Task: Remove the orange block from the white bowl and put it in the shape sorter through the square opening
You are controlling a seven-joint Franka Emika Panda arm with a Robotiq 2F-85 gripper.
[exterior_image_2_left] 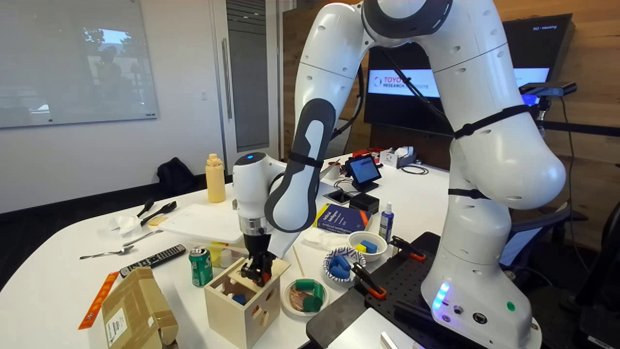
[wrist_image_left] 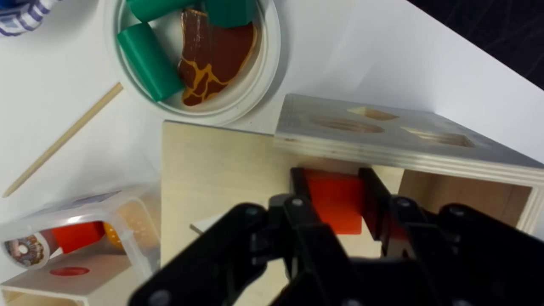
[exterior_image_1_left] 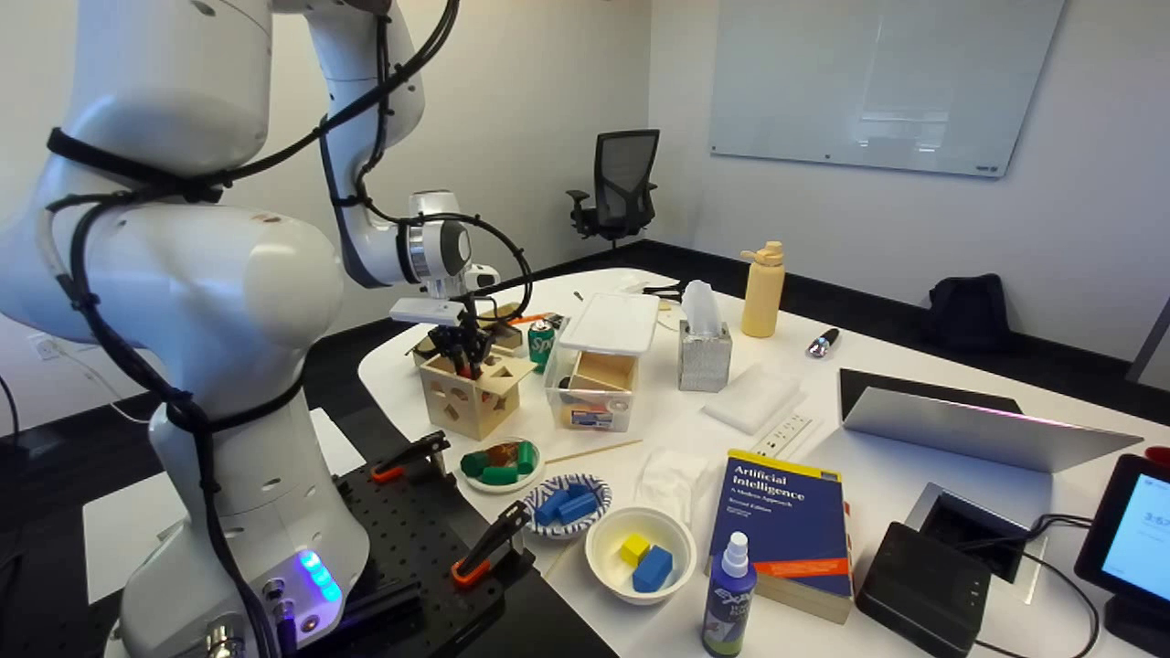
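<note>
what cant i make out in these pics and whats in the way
Wrist view: what lies beneath the orange block, hidden by block and gripper, so alignment with a square opening cannot be told.
An exterior view: most of the inside of the shape sorter, hidden by its walls and lid.
Wrist view: most of the patterned bowl, cut off by the picture's top-left corner.
An exterior view: lettering on the orange strip, too small.
</note>
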